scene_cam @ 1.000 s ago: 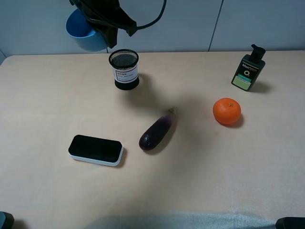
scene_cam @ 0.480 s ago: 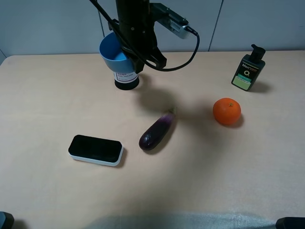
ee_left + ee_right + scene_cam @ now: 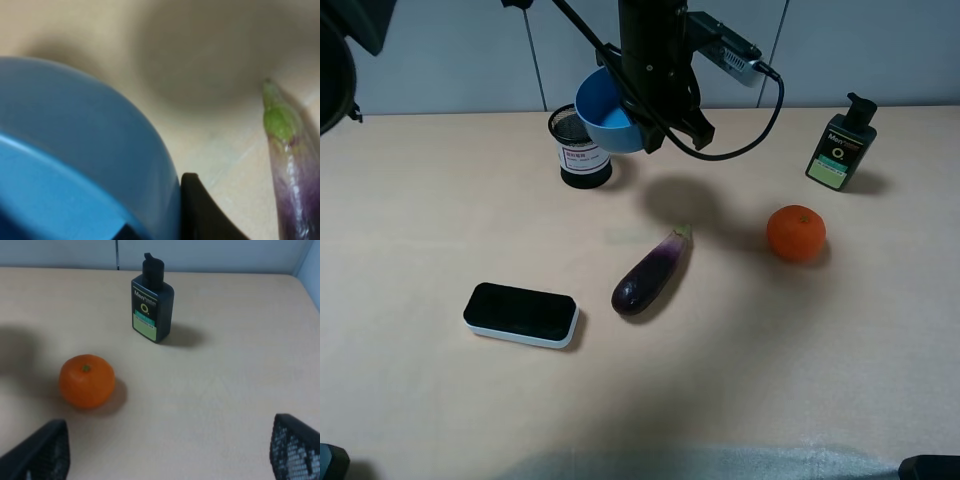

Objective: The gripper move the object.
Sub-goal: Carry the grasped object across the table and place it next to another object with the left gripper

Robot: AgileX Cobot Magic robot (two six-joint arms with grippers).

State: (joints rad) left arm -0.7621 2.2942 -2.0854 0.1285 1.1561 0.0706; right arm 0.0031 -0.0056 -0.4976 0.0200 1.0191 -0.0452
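Note:
My left gripper [image 3: 647, 122] is shut on the rim of the blue bowl [image 3: 610, 110] and holds it tilted in the air, just right of the black mesh cup [image 3: 582, 146]. In the left wrist view the blue bowl [image 3: 75, 150] fills the frame beside one black finger [image 3: 202, 212], with the eggplant's green stem [image 3: 280, 120] below on the table. My right gripper [image 3: 165, 460] is open and empty, high over the table with the orange [image 3: 86, 380] in its view.
An eggplant [image 3: 651, 272] lies mid-table. A black and white eraser block [image 3: 521, 314] lies front left. An orange [image 3: 796, 233] and a dark pump bottle [image 3: 838, 146] stand at the right, the bottle [image 3: 152, 306] near the back edge.
The left arm has carried the blue bowl to the right, from the back left past the mesh cup, to just right of it. The right arm has not moved.

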